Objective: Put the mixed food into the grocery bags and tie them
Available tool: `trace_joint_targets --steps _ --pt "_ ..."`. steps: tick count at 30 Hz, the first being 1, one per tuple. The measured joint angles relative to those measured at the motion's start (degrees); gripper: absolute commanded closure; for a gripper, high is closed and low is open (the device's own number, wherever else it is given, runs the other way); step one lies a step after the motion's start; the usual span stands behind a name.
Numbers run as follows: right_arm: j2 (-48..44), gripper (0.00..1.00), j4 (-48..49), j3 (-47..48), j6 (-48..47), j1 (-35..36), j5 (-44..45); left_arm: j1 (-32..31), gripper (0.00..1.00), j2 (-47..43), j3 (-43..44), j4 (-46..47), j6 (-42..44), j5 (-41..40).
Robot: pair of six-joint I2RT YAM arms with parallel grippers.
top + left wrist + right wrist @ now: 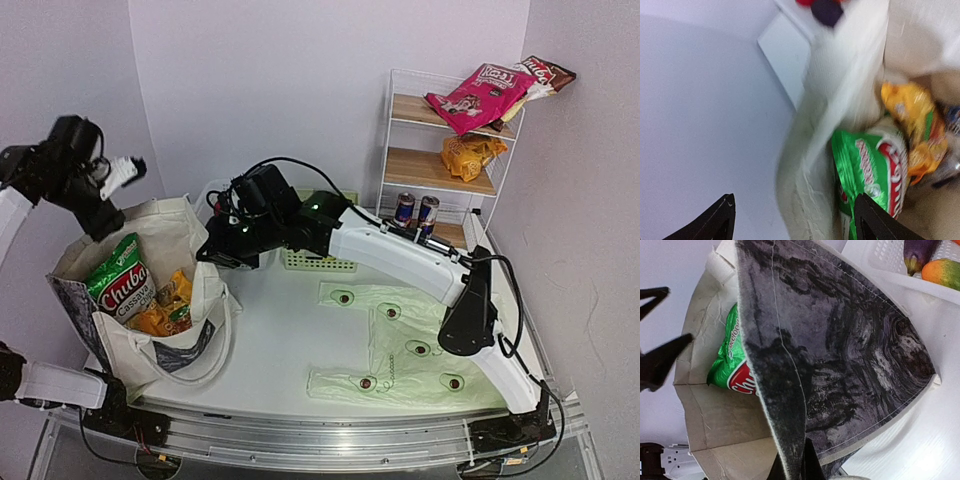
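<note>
- This is a robotics lab cell, not a home or a shop.
- Plain lilac walls box in a white bench.
- Two robot arms are bolted to a metal rail at the bench's near edge, and black cables run along them.
- A small wire shelf holds packets and cans, laid out like props.

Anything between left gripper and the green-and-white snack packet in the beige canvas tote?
Only the beige canvas tote's wall: it lies under the open left gripper; the green-and-white snack packet sits just inside, uncovered.
</note>
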Motion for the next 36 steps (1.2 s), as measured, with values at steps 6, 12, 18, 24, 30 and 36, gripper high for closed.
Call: trace_joint_targets --steps 6,12,18,24,30,36 --pt "2.0 1.00 6.1 0.1 5.2 0.7 3.8 0.1 0.23 2.2 24.2 4.1 1.7 28.6" --pt "3.2 1.00 10.5 0.3 8.7 0.9 7.8 -0.4 0.10 -3.6 7.9 1.7 5.1 51.4" --pt "3.3 1.00 11.6 0.3 9.3 1.2 12.0 -8.0 0.01 -2.8 -5.8 -0.5 8.3 55.0" --pt "3.5 1.00 12.0 0.4 8.6 1.4 15.3 -14.4 0.01 -4.1 -10.5 -1.1 8.4 55.7" --pt "4.0 1.00 12.3 1.0 6.2 1.7 17.3 -14.6 0.07 -3.3 -17.3 -0.1 7.9 46.0" --pt "5.1 1.00 13.3 1.7 5.4 1.8 17.9 -14.8 0.94 -3.9 -21.2 8.0 4.2 37.5"
